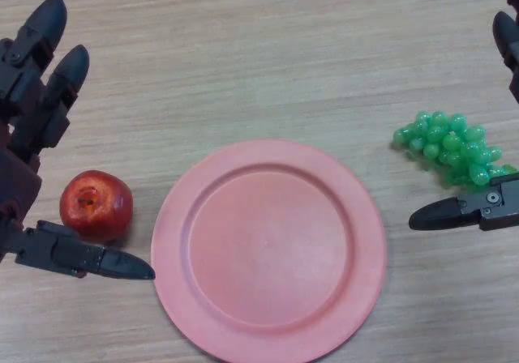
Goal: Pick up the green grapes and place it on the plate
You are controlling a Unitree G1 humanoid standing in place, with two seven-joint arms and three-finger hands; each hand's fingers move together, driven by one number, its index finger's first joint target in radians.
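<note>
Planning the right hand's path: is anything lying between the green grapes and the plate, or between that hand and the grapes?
Nothing visible. The green grapes lie on bare table just right of the pink plate, and the right hand is right beside them. The red apple sits on the table left of the plate, by the left hand.

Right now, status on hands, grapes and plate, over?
Left hand open, by apple. Right hand open, at grapes, no grip. Grapes on table, right of plate. Plate bare, path clear.
</note>
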